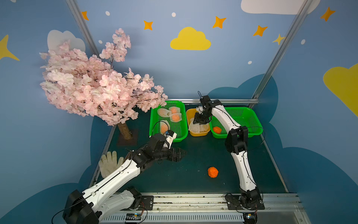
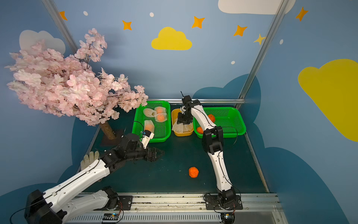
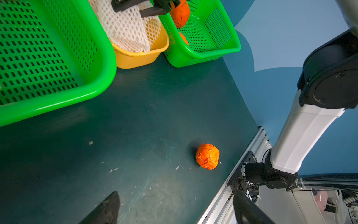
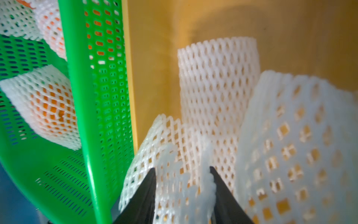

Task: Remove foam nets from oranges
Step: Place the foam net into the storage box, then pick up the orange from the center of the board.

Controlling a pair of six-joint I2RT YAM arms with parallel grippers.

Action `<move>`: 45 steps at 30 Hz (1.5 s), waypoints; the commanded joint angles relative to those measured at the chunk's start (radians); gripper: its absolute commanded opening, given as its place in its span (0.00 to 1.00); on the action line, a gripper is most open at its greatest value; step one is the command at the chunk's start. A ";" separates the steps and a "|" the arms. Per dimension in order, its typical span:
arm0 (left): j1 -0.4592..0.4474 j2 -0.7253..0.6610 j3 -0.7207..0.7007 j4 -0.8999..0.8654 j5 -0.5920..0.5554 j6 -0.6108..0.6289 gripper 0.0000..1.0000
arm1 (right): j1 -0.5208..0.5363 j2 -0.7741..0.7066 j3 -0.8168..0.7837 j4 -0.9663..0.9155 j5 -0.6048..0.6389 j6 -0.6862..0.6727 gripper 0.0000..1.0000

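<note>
A bare orange (image 1: 212, 172) (image 2: 193, 172) (image 3: 207, 156) lies on the dark green table. In the left green basket (image 1: 182, 135) several oranges sit inside white foam nets (image 1: 175, 117) (image 4: 48, 104). Empty foam nets (image 1: 197, 128) (image 4: 219, 93) fill the yellow tub (image 1: 199, 134). The right green basket (image 1: 251, 118) holds bare oranges (image 1: 217, 130) (image 2: 211, 117). My right gripper (image 1: 199, 122) (image 4: 182, 168) is down in the tub, jaws apart, with a net's edge between them resting against one finger. Low over the table in front of the left basket, my left gripper (image 1: 182, 153) (image 3: 175, 193) stands open and empty.
A pink blossom tree (image 1: 96, 87) with its trunk (image 1: 125, 130) stands at the back left, overhanging the left basket's corner. A white knitted glove (image 1: 109, 163) lies at the table's left edge beside my left arm. A metal rail (image 1: 193, 201) runs along the front.
</note>
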 commanded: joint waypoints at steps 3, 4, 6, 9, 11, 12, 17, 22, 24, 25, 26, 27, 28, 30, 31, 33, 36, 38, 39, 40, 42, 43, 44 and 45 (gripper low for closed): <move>0.015 -0.006 0.010 -0.037 -0.011 0.028 0.91 | 0.006 -0.011 0.029 0.055 0.144 -0.051 0.59; 0.018 -0.006 0.010 -0.040 -0.013 0.028 0.91 | 0.006 -0.014 0.029 0.063 0.147 -0.057 0.65; 0.021 -0.007 0.010 -0.050 -0.023 0.031 0.91 | 0.007 -0.020 0.030 0.079 0.142 -0.071 0.71; 0.029 -0.013 0.010 -0.052 -0.032 0.029 0.91 | 0.009 -0.040 0.029 0.107 0.147 -0.087 0.75; 0.032 -0.014 0.013 -0.053 -0.031 0.030 0.91 | 0.011 -0.062 0.030 0.129 0.159 -0.101 0.76; 0.034 -0.012 0.013 -0.054 -0.032 0.031 0.91 | 0.011 -0.072 0.030 0.136 0.164 -0.104 0.77; 0.050 -0.012 0.021 -0.045 -0.032 0.031 0.91 | 0.010 -0.122 0.034 0.146 0.198 -0.129 0.79; 0.066 0.005 0.046 -0.040 -0.031 0.047 0.92 | 0.010 -0.163 0.037 0.147 0.255 -0.162 0.79; 0.073 0.014 0.058 -0.040 -0.033 0.053 0.92 | 0.008 -0.180 0.037 0.142 0.265 -0.165 0.79; 0.076 0.019 0.065 -0.037 -0.031 0.057 0.92 | 0.005 -0.193 0.037 0.139 0.262 -0.161 0.79; 0.079 0.022 0.072 -0.031 -0.030 0.061 0.92 | 0.005 -0.209 0.036 0.133 0.255 -0.157 0.79; 0.079 0.025 0.078 -0.025 -0.030 0.066 0.92 | 0.004 -0.224 0.036 0.127 0.246 -0.155 0.80; 0.081 0.027 0.086 -0.019 -0.030 0.072 0.92 | 0.004 -0.244 0.034 0.115 0.241 -0.150 0.80; 0.088 0.033 0.109 -0.013 -0.031 0.089 0.92 | 0.002 -0.292 0.011 0.086 0.227 -0.082 0.81; 0.090 0.036 0.120 -0.006 -0.032 0.101 0.92 | 0.001 -0.325 -0.020 0.079 0.190 -0.082 0.81; 0.092 0.040 0.144 0.007 -0.028 0.128 0.93 | -0.002 -0.402 -0.109 0.078 0.134 -0.089 0.82; 0.093 0.045 0.180 0.029 -0.013 0.181 0.93 | -0.014 -0.533 -0.296 0.090 0.044 -0.078 0.84; 0.096 0.049 0.202 0.046 -0.003 0.216 0.94 | -0.024 -0.620 -0.428 0.104 -0.021 -0.092 0.85; 0.095 0.050 0.211 0.054 0.001 0.231 0.95 | -0.030 -0.661 -0.497 0.110 -0.057 -0.094 0.85; 0.095 0.052 0.219 0.060 0.003 0.248 0.95 | -0.034 -0.706 -0.569 0.114 -0.082 -0.095 0.85; 0.095 0.056 0.236 0.065 0.012 0.276 0.96 | -0.038 -0.784 -0.691 0.115 -0.110 -0.097 0.85; 0.095 0.057 0.248 0.067 0.022 0.292 0.96 | -0.038 -0.826 -0.755 0.110 -0.118 -0.099 0.85; 0.095 0.058 0.257 0.070 0.028 0.304 0.96 | -0.037 -0.861 -0.804 0.098 -0.120 -0.101 0.85; 0.095 0.058 0.266 0.072 0.035 0.313 0.96 | -0.038 -0.896 -0.855 0.081 -0.119 -0.106 0.85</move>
